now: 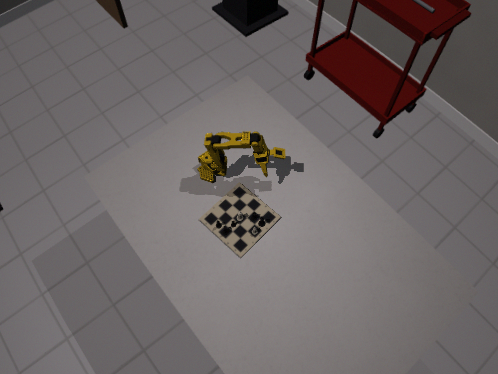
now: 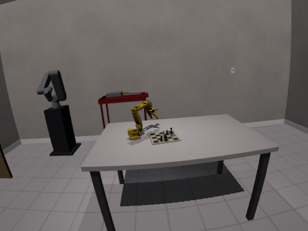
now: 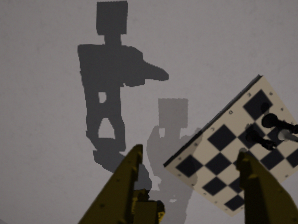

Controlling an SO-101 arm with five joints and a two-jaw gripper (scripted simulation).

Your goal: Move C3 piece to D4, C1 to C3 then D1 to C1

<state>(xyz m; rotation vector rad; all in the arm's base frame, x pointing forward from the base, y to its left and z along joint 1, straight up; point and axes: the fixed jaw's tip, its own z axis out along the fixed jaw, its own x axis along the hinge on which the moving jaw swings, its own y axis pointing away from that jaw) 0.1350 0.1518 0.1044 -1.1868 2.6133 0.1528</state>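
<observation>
Yellow arm arched over bare table beside the chessboard, nothing in its grip.

From where I stand, the small yellow arm rises from its base near the table's far-left part, bends at the elbow and tips its gripper downward, hanging above the grey surface just off the chessboard's edge rather than over any square. Its two fingers stand partly spread with only tabletop and a corner of the board showing between them; it grasps nothing. The chess pieces all stand on the board, spread from its middle out to the edge rows; I cannot read the square letters from here. A red cart stands beyond the table, and a grey arm on a black pedestal by the wall.
</observation>
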